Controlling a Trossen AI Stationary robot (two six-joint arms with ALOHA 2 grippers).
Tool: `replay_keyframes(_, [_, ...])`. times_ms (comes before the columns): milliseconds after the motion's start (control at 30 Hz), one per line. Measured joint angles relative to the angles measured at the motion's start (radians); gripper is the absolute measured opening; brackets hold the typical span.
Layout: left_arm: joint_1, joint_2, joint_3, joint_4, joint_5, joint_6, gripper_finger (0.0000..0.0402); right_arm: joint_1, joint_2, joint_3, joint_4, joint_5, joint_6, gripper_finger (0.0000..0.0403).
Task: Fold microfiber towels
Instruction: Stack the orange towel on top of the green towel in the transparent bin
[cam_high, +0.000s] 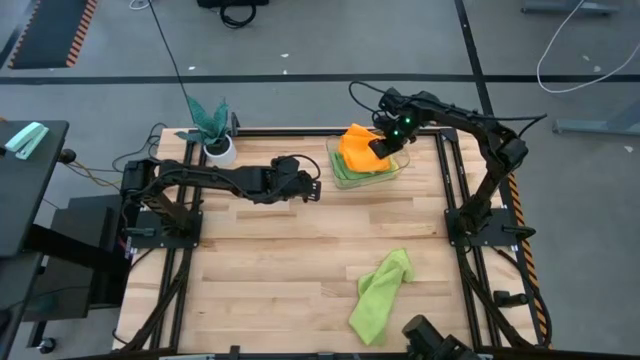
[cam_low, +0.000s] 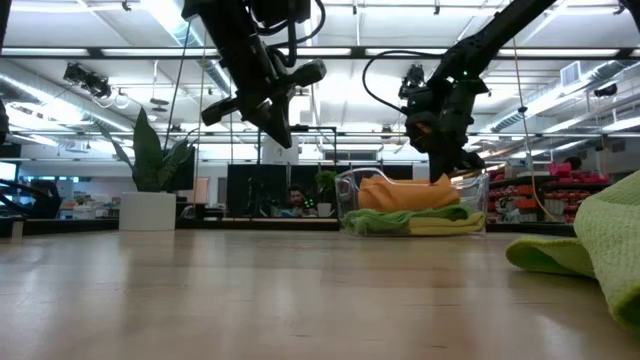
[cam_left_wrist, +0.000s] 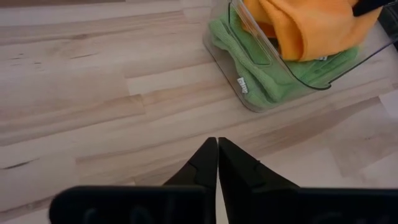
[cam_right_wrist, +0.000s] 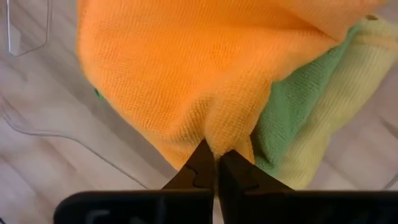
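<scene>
Orange fuzzy microfiber towel (cam_high: 358, 143) sits heaped on top of a stack in a clear plastic bin (cam_high: 338, 178) toward the far side of the pale wooden worktop (cam_high: 280, 260) in the high view, with the right end effector (cam_high: 383, 146) down on its near edge and the left end effector (cam_high: 312, 188) hovering just beside the bin; a crumpled lime green microfiber towel (cam_high: 380, 293) lies loose well apart, near the front edge, and a teal leafy plant in a white pot (cam_high: 216, 135) stands at the far left corner. From the low view, the bin holds the orange cloth above a folded green towel (cam_low: 400, 217) and a pale yellow towel (cam_low: 450, 226), while the loose green one bulks at the right. Through the left wrist view, that arm's fingers (cam_left_wrist: 202, 167) are pressed together over bare wood, holding nothing. Through the right wrist view, the fingers (cam_right_wrist: 200, 165) are shut on a small pinch of the orange fabric's edge, green and yellow layers showing alongside. These cloths look light, limp and grippy rather than slippery, so they should drape and bunch when lifted; a corner or hem seems the best hold, since a mid-panel pinch would probably gather folds
</scene>
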Motion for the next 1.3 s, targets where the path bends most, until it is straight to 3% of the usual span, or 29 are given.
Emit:
replay_keyframes(433, [0.034,0.0,0.0,0.012,-0.001,0.033,0.0014,-0.007,0.0,0.018,-0.015,0.032,-0.048,0.0103])
replay_keyframes(633, [0.084,0.0,0.0,0.019,0.032,0.081,0.0031,-0.011,0.0,0.121,-0.049,0.047,-0.073,0.0136])
replay_keyframes(767, [0.131,0.0,-0.001,0.105,0.04,0.17,0.0022,-0.008,0.0,0.204,-0.036,0.137,-0.101,0.0141])
replay_keyframes(833, [0.177,0.0,-0.001,0.207,0.095,0.276,0.0013,-0.009,0.0,0.237,-0.027,0.163,-0.128,0.0141])
replay_keyframes(967, [0.294,0.013,0.0,0.409,0.3,0.42,0.0006,-0.011,0.0,0.287,-0.024,0.166,-0.15,0.0138])
replay_keyframes(1100, [0.41,0.026,0.001,0.489,0.427,0.435,0.0021,-0.011,0.0,0.313,-0.028,0.165,-0.16,0.0139])
replay_keyframes(1167, [0.462,0.041,0.005,0.503,0.541,0.442,0.0033,-0.012,0.0,0.317,-0.028,0.162,-0.16,0.0139])
replay_keyframes(1300, [0.493,0.138,0.096,0.487,0.686,0.497,0.0046,-0.007,0.0,0.317,-0.031,0.156,-0.149,0.0138])
